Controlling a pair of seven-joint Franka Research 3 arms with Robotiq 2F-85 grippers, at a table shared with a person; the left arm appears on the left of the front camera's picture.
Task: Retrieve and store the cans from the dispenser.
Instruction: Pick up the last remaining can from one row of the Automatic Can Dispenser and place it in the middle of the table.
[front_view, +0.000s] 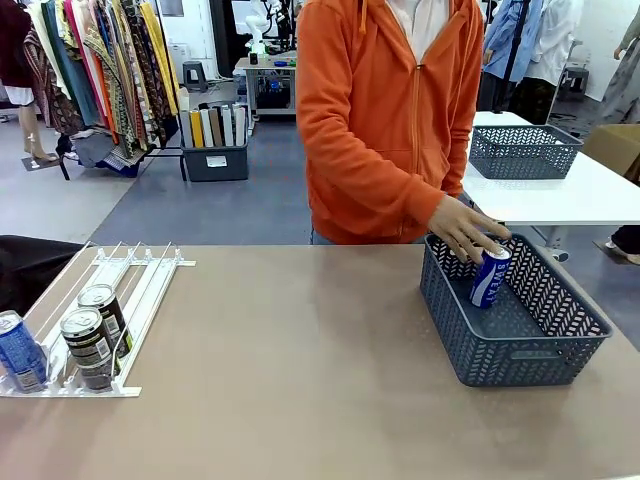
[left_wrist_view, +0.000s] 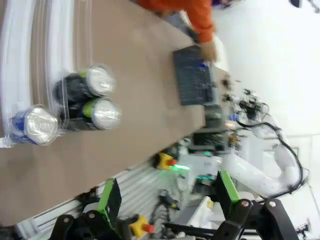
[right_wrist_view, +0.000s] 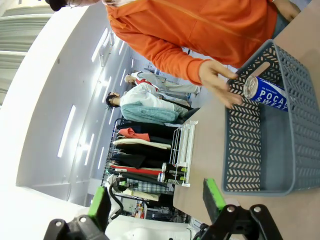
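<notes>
The person's hand (front_view: 465, 228) is open by a slim blue Pocari Sweat can (front_view: 490, 277) tilted inside the dark grey mesh plastic basket (front_view: 520, 362) on the right of the tabletop (front_view: 300, 370). At near left, the flat white plastic dispenser rack (front_view: 150, 285) carries two dark brown cans (front_view: 92, 347) and another blue can (front_view: 20, 350). The left claw (left_wrist_view: 170, 195) and the right claw (right_wrist_view: 156, 202) both stand wide open, empty.

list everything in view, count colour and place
table: one, brown, foreground
dispenser: one, white, table's left
mesh basket: one, dark grey, table's right
racked Pocari Sweat can: one, blue, dispenser's front-left lane
stored Pocari Sweat can: one, blue, tilted in mesh basket
dark cans: two, brown-black, dispenser's front
far basket: one, dark grey, on white table behind
person's hand: one, open, by the stored can
left gripper: one, black with green pads, open, empty
right gripper: one, same colours, open, empty
</notes>
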